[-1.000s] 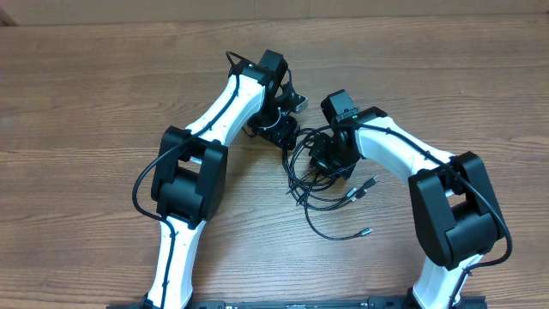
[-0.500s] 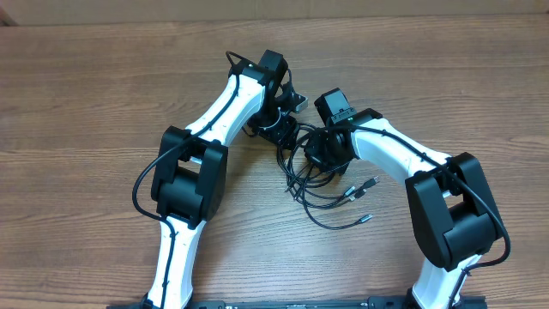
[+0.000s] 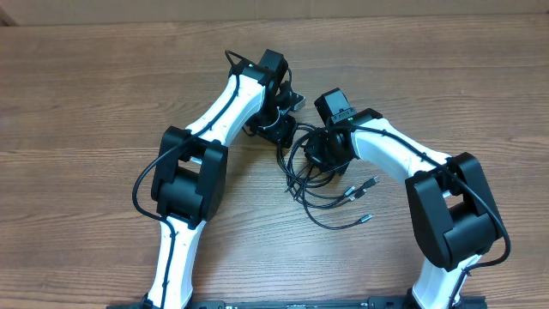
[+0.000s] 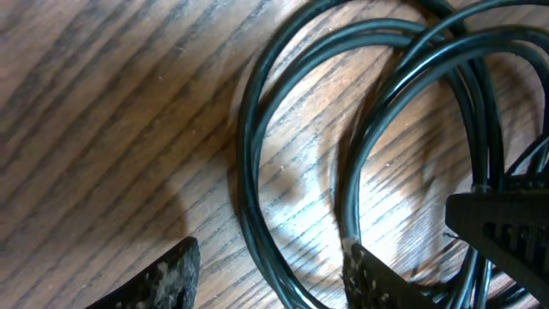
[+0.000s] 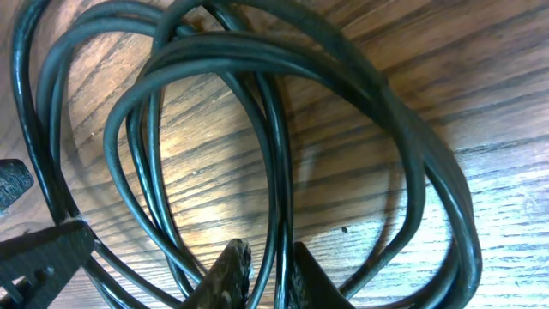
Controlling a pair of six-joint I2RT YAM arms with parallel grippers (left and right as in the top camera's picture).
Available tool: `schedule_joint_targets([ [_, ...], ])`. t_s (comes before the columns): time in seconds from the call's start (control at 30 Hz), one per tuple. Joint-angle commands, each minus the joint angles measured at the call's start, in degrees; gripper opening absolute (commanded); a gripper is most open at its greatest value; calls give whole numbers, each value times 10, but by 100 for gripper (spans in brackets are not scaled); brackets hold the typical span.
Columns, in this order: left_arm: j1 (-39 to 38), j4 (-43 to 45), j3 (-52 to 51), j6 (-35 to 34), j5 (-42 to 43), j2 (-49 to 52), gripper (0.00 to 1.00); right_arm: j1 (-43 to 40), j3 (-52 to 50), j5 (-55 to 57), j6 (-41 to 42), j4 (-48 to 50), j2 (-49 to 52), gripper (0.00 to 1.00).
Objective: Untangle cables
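Our right jaws have just pinched shut on two strands of the cables (image 5: 276,172). The tangle lies mid-tabletop (image 3: 86,103) between both arms. Left jaws open, straddling a loop. Pulling apart looks next.

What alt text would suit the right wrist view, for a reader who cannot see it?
The right claw, at the bottom edge, pinches two strands of the black cables between its two fingertips. The cables lie in overlapping loops on a wooden table.
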Motion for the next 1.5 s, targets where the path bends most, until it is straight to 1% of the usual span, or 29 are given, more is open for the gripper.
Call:
schedule_joint_targets([
  [0.0,-4,2,-2,-19,-7,6,54,3,-4,6,6,3,-3,16],
  [0.2,-5,11,-11,-25,-14,6,51,3,-4,6,5,3,-3,17],
  [0.47,-5,62,-52,-35,-20,6,51,3,-4,6,5,3,-3,17],
  [0.57,-5,66,-53,-57,-51,6,50,3,-4,6,0,3,-3,18],
  [0.6,-5,67,-53,-66,-69,6,49,3,-4,6,-3,2,-3,24],
  [0.63,-5,67,-53,-76,-92,6,48,3,-4,6,-3,1,-3,28],
  [0.67,-5,68,-53,-85,-115,6,47,3,-4,6,-3,-1,-3,32],
  [0.7,-5,67,-54,-93,-134,6,46,3,-4,6,-3,-3,-3,33],
  [0.73,-5,67,-54,-104,-156,6,45,3,-4,6,-3,-4,-3,38],
  [0.87,-5,67,-54,-108,-158,6,45,3,-4,6,-4,-4,-3,47],
  [0.93,-5,67,-54,-108,-162,6,45,3,-4,9,-5,-8,-3,55],
  [0.97,-5,67,-54,-108,-162,6,46,3,-4,11,-7,-12,-3,55],
  [1.03,-5,66,-54,-108,-161,6,47,3,-4,2,-36,-17,-4,56],
  [1.1,-5,64,-54,-108,-162,6,47,-1,1,-39,-83,-18,-6,62],
  [1.2,-5,62,-54,-108,-160,6,50,-5,14,-79,-122,-21,-18,67],
  [1.33,-7,58,-54,-107,-133,6,52,-11,40,-80,-165,-48,-41,73],
  [1.37,-7,56,-54,-107,-127,6,52,-14,46,-77,-176,-57,-44,77],
  [1.47,-8,51,-54,-107,-118,6,52,-25,57,-42,-182,-96,-46,81],
])
